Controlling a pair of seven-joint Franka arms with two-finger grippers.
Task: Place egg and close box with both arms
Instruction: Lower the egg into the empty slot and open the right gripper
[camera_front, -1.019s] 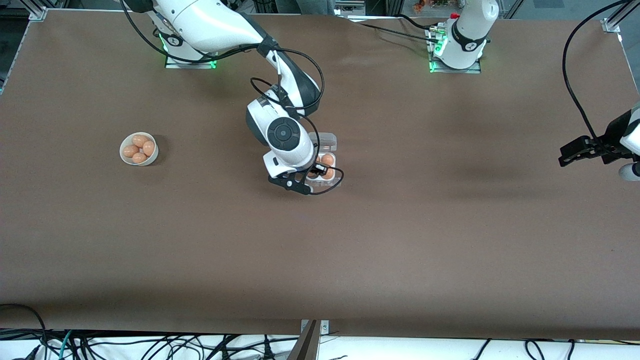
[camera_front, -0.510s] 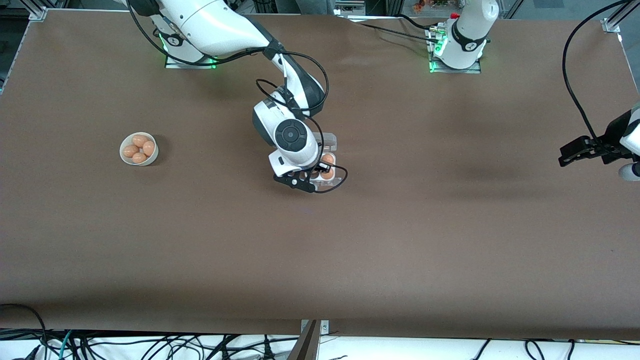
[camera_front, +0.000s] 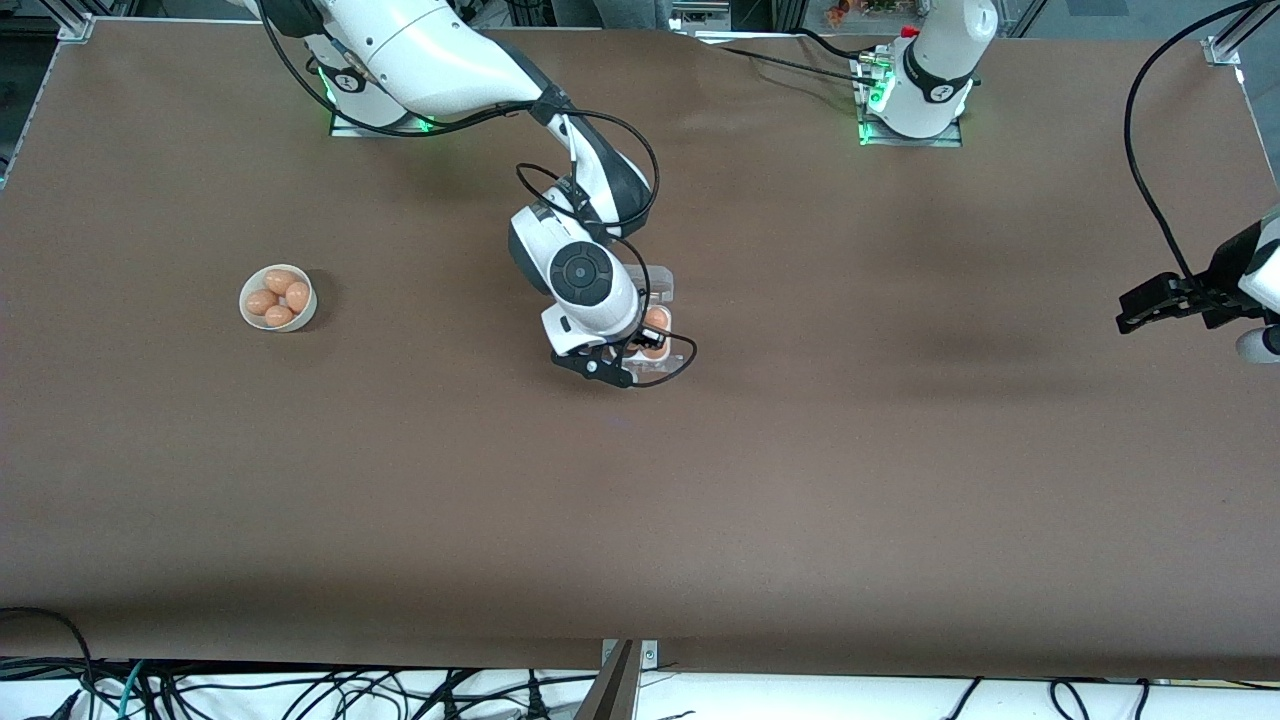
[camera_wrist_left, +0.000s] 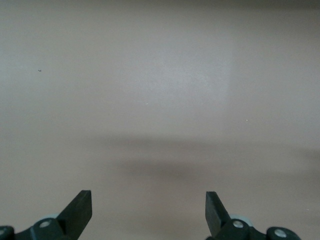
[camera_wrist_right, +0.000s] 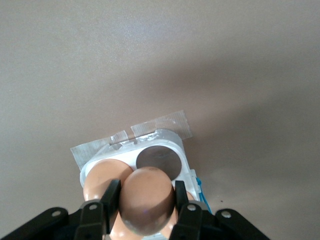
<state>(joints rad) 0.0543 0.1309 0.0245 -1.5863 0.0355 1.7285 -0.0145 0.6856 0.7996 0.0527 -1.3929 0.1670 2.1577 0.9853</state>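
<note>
Brown worktop: the egg, gripped by the right gripper, has been lowered over the box. Left gripper waits, jaws wide apart.

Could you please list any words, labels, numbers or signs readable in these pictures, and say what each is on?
None can be read.
The box, its tape strips, the held egg and the bowl show no print.
A small dark mark on the left arm's base is too small to read.
</note>
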